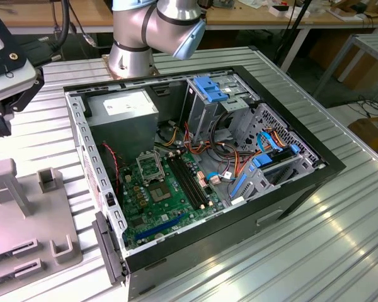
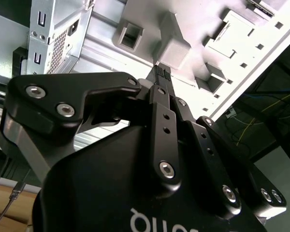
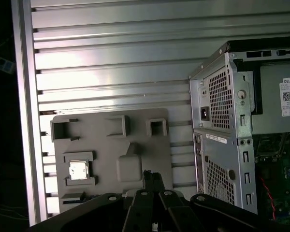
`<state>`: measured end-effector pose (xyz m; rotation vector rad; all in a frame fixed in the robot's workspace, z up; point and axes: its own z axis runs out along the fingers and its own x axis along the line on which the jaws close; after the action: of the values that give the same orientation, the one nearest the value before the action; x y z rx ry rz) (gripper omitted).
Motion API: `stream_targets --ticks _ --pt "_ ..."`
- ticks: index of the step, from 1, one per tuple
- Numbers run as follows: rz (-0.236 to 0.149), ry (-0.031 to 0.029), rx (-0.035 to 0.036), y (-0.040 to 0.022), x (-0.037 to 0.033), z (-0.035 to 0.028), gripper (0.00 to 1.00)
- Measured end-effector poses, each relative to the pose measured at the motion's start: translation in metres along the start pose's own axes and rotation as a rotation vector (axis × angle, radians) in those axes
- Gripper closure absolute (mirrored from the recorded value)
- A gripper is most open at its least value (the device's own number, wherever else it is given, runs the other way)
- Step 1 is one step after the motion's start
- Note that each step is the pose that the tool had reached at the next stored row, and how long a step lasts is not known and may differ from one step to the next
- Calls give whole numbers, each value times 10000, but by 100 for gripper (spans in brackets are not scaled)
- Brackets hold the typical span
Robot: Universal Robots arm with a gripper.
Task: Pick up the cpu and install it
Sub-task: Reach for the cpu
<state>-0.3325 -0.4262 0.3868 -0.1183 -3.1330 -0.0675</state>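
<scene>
Tool (image 3: 153, 175) hangs closed over grey tray (image 3: 101, 151) holding cpu (image 3: 78, 170).

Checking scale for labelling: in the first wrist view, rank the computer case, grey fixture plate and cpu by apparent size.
1. computer case, though nearer the camera
2. grey fixture plate
3. cpu

The gripper (image 1: 1, 126) and the grey fixture plate (image 1: 12, 239) are cut off at the exterior view's left. In the first wrist view the computer case (image 3: 222, 145) runs out of frame.
</scene>
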Motion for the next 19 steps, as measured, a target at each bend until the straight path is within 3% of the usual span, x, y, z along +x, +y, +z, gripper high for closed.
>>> stream_targets --ticks 19 --pt "1 0 0 -6 75 0 89"
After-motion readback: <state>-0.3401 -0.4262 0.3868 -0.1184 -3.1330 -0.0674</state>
